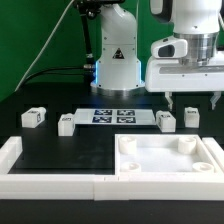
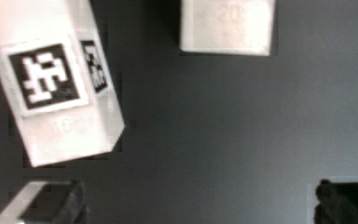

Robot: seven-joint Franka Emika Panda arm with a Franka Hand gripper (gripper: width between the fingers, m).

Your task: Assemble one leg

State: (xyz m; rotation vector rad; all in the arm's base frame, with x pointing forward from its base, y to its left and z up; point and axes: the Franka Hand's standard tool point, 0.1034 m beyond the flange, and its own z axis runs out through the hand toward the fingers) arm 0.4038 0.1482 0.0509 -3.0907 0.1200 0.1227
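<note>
Four small white legs with black-and-white tags stand in a row on the black table: two at the exterior view's left (image 1: 33, 117) (image 1: 67, 123) and two at its right (image 1: 166, 120) (image 1: 192, 117). My gripper (image 1: 195, 102) hangs above the two right legs, open and empty, with its fingers spread wider than one leg. In the wrist view a tagged leg (image 2: 60, 85) lies tilted and a second leg (image 2: 226, 25) sits apart from it. Both lie beyond my gripper (image 2: 194, 205), and nothing is between the dark fingertips (image 2: 43, 205).
The large white square part with corner sockets (image 1: 200, 165) lies at the front right. Long white border bars (image 1: 50, 185) run along the front and left. The marker board (image 1: 113, 116) lies mid-table, in front of the robot base (image 1: 117, 65).
</note>
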